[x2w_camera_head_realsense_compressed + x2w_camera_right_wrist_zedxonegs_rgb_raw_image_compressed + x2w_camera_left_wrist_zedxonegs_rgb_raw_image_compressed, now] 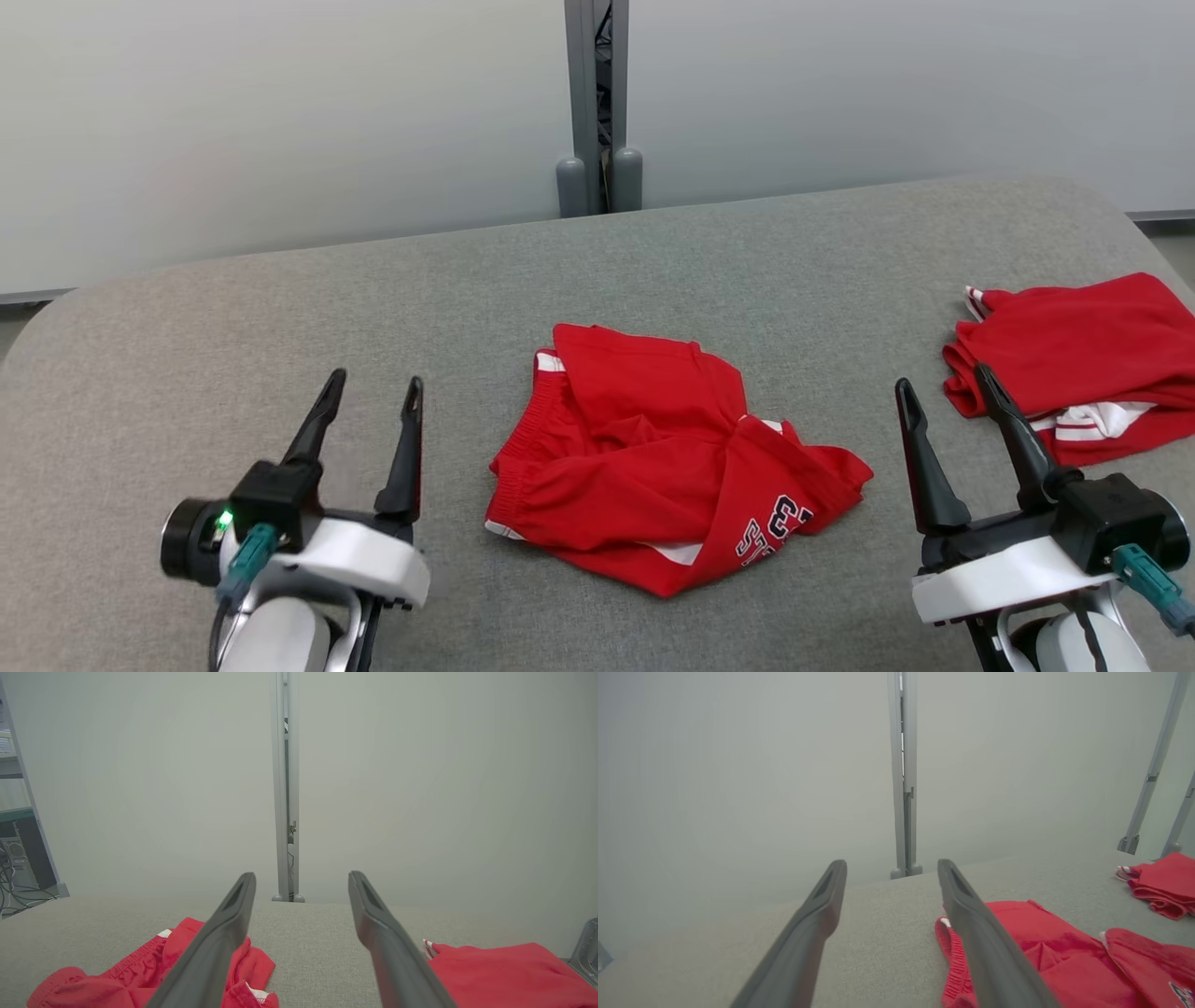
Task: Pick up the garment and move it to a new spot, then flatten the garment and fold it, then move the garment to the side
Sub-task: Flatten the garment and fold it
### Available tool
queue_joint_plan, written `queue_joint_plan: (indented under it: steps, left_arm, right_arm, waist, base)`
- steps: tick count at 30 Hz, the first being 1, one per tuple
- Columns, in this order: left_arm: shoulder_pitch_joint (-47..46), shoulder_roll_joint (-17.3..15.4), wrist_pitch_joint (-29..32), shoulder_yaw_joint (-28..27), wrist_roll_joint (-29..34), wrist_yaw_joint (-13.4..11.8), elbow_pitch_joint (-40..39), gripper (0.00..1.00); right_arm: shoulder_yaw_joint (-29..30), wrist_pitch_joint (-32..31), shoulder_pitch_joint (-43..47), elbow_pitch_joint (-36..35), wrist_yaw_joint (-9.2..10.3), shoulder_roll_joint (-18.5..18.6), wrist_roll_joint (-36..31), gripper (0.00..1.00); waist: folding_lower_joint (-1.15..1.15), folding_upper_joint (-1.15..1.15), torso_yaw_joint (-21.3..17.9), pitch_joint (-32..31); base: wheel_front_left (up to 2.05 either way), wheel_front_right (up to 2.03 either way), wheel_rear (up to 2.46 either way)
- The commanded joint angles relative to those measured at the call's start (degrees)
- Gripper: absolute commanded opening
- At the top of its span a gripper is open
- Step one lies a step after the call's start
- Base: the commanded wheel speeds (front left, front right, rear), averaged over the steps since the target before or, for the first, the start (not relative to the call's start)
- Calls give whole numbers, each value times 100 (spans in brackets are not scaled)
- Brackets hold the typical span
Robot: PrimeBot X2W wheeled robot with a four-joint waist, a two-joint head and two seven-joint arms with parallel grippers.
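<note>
Garment: the red garment (644,448), a pair of shorts, lies crumpled right in the middle of the grey padded table (280,327), so call that the centre of the clock.
Its lie: the elastic waistband is bunched at the 9 o'clock side. One leg with dark-and-white lettering is thrown out toward 4 o'clock, and slivers of white trim peek out at the edges.
Contact: it is loose on the cloth top, with grey table showing between it and each set of fingers.
Left gripper: the left gripper (375,378) sits off at 8 o'clock from the garment. Its two dark fingers are spread wide and point toward 12, and there is only bare table between them.
Left wrist: a small green light (224,518) glows on the housing.
Right gripper: the right gripper (941,376) is at 4 o'clock, also splayed wide and carrying nothing. It stands between the two red heaps.
Height: neither set of fingertips touches the table.
Second piece: another red garment with white stripes (1083,364) is bunched at 2 to 3 o'clock near the table's right edge, well apart from the centre one.
Backdrop: pale wall panels, with a grey post (597,103) standing at 12 o'clock behind the table's far edge.
</note>
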State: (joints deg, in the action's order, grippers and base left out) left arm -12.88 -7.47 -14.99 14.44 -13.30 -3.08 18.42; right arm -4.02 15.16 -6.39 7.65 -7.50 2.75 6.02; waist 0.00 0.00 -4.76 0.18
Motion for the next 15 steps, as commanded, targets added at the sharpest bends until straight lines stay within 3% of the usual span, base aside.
queue_joint_plan:
  steps: [1,8,15]
  left_arm:
    - [181,60,-19,-190,93,7,-181,100]
    - [1017,367,-19,-936,334,85,-756,100]
    - [1341,444,-19,-1205,485,95,-994,100]
  right_arm:
    - [39,0,85,-50,1,32,-41,100]
    - [91,0,137,-111,1,35,-56,100]
    - [130,0,255,-152,1,58,-88,100]
  waist:
    - [0,0,41,-24]
    - [0,0,53,-58]
    - [0,0,50,-102]
  base:
    - [0,0,0]
    - [0,0,0]
    - [0,0,0]
